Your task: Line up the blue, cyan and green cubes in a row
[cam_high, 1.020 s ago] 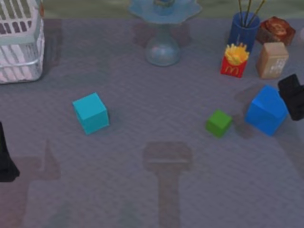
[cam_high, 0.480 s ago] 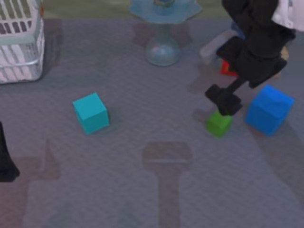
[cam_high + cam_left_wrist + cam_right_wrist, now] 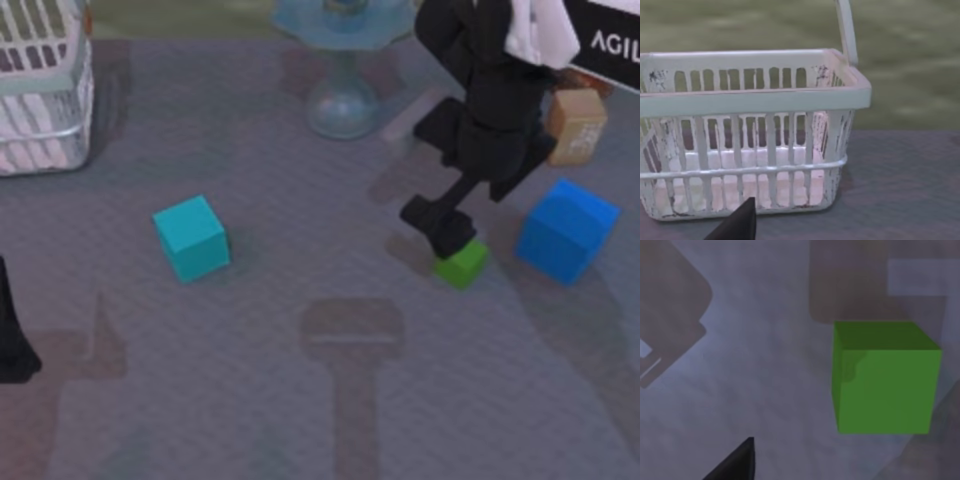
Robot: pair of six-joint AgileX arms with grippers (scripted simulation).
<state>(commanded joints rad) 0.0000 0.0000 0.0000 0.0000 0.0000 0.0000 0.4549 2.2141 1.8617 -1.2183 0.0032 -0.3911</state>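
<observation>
Since half a second earlier, the right gripper (image 3: 445, 232) had been shifted a little to the left and lower in the top view, so that it was placed over the near-left edge of the green cube (image 3: 463, 265), whereas before it had been set just above that cube's far side. Whether its fingers were spread or closed could not be told; in the right wrist view only one dark fingertip (image 3: 735, 465) was seen, apart from the green cube (image 3: 885, 380), which was seen resting flat on the table (image 3: 750, 350). The right arm was stretched down from the far right corner, and the fries box seen earlier was covered by it. The blue cube (image 3: 566, 230) was left just right of the green one, not touching it, and near a tan box (image 3: 574, 126). The cyan cube (image 3: 191, 238) was left well apart, on the left half of the table (image 3: 330, 400), unmoved. A glass stand (image 3: 343, 95) was seen at the far middle. The left gripper (image 3: 14, 340) was parked at the left edge; in its wrist view a white basket (image 3: 755, 100) was faced.
</observation>
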